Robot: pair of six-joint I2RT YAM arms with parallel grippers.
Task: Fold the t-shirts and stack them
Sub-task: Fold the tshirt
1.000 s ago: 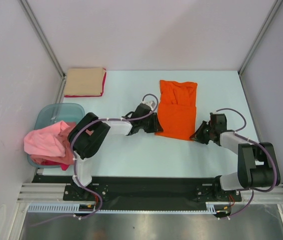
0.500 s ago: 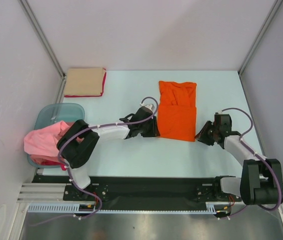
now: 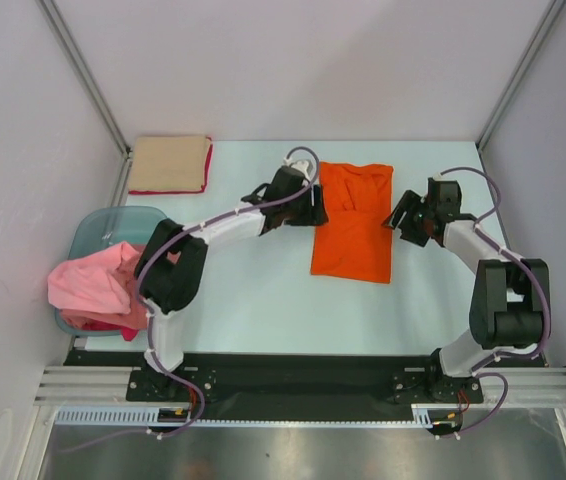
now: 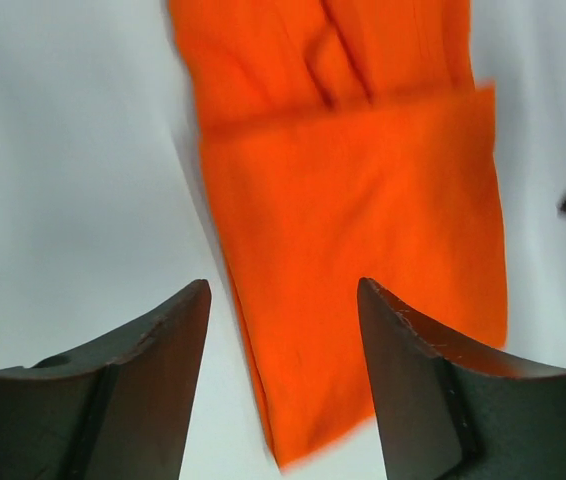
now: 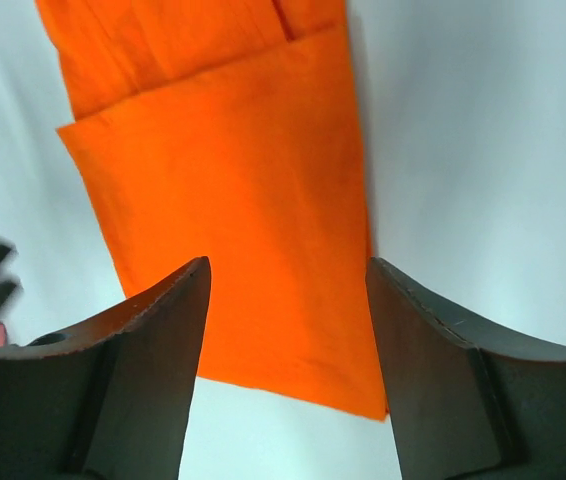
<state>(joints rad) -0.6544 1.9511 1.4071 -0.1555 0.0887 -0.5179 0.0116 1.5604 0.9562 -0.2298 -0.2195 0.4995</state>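
The bright orange t-shirt (image 3: 353, 225) lies flat on the table, folded into a long narrow strip. My left gripper (image 3: 317, 210) hovers at its left edge, open and empty. My right gripper (image 3: 397, 220) hovers at its right edge, also open and empty. In the left wrist view the orange t-shirt (image 4: 363, 200) runs between and beyond the spread left gripper (image 4: 283, 300). The right wrist view shows the orange t-shirt (image 5: 233, 180) below the right gripper (image 5: 285, 275), near hem in sight. A tan t-shirt (image 3: 170, 162) lies folded on a red one (image 3: 207, 165) at the far left. A pink t-shirt (image 3: 93, 283) is heaped in the tub.
A translucent blue-green tub (image 3: 113, 228) stands at the left edge of the table, holding the crumpled pink and red cloth. Metal frame posts rise at the back corners. White walls close in the table on three sides.
Both grippers have opened and let go of the orange t-shirt's near corners. They have moved away from me along its sides. The t-shirt now lies flat.
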